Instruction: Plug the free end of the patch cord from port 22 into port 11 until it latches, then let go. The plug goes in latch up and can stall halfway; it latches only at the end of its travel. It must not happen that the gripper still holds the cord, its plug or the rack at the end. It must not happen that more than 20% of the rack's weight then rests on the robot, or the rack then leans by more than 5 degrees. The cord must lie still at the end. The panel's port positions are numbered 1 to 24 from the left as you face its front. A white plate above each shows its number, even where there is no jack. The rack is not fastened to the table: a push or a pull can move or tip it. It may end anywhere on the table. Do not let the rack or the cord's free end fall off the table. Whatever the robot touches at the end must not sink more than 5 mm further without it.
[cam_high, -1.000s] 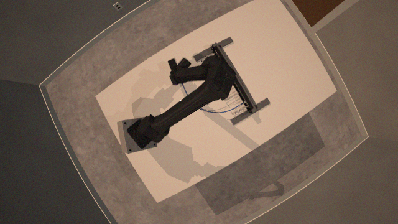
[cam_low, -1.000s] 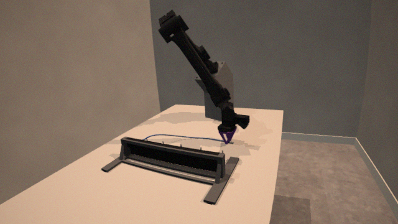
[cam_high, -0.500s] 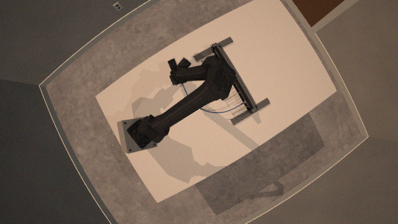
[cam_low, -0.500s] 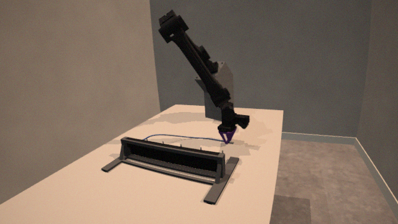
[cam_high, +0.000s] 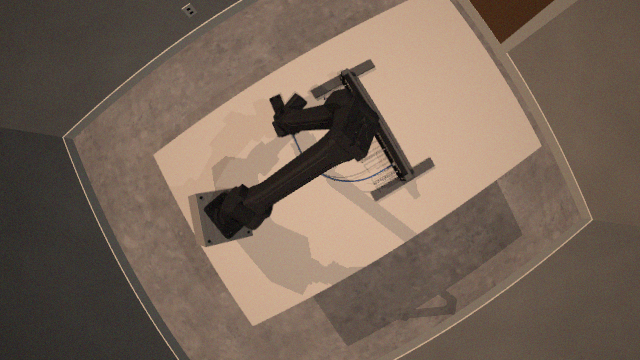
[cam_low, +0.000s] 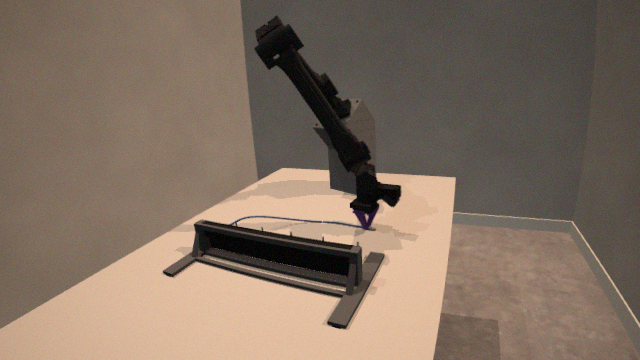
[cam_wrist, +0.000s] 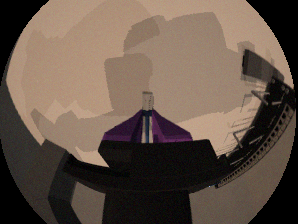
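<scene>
- Grey matte walls surround a smooth beige surface (cam_low: 150, 320) on mottled concrete flooring.
- Dark slotted metal rack (cam_low: 277, 239) stands on 2 flat bar feet.
- Thin blue patch cord (cam_low: 280, 218) arcs along the surface behind it.
- Purple-fingered hand (cam_low: 366, 224) is clenched on the cord's small pale plug (cam_wrist: 147, 99), low at the surface, beside the rack's end.

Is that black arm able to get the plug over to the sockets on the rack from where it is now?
Probably yes. The gripper is shut on the plug at table level, on the rack's port side. Nothing stands between them; only the blue cord trails there.
</scene>
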